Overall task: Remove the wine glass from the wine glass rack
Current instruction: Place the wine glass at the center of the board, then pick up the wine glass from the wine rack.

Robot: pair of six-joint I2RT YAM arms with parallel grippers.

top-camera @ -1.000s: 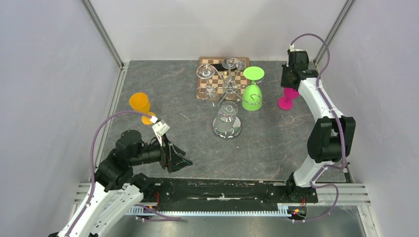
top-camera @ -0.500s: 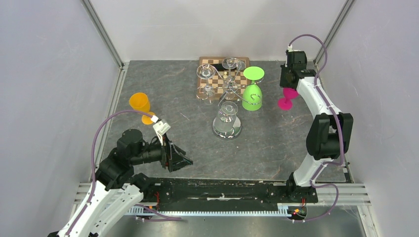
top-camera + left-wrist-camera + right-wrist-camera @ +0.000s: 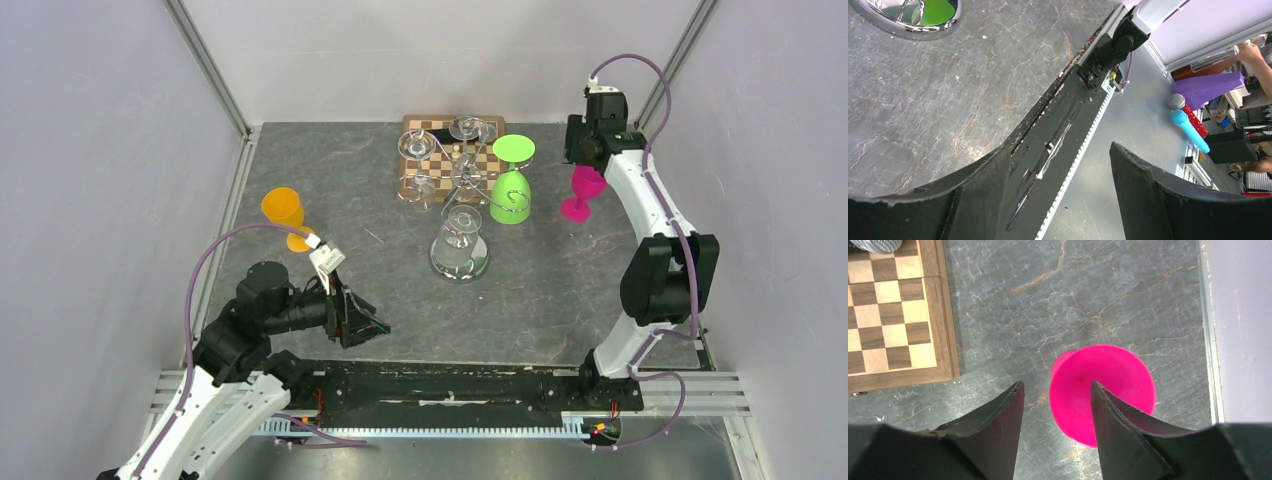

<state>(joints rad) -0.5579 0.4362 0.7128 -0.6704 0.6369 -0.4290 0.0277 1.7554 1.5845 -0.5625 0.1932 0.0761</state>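
Observation:
The wine glass rack (image 3: 459, 258), a silver wire stand on a round mirrored base, stands mid-table. A green wine glass (image 3: 511, 195) hangs upside down from one of its hooks, and clear glasses (image 3: 415, 146) hang from others. A pink wine glass (image 3: 578, 197) stands on the table to the rack's right. My right gripper (image 3: 583, 163) hovers just above it, open. In the right wrist view the pink wine glass (image 3: 1103, 390) lies under and beside the right finger (image 3: 1118, 425) of that gripper (image 3: 1057, 390). My left gripper (image 3: 368, 325) stays open and empty near the front edge.
A wooden chessboard (image 3: 430, 140) lies behind the rack and shows in the right wrist view as well (image 3: 893, 315). An orange glass (image 3: 284, 211) stands at the left. The rack's base (image 3: 908, 22) shows in the left wrist view. The right wall rail (image 3: 1210, 340) runs close to the pink glass.
My right gripper has opened, let go of the pink wine glass and drawn back a little toward the far wall. The left arm has not moved.

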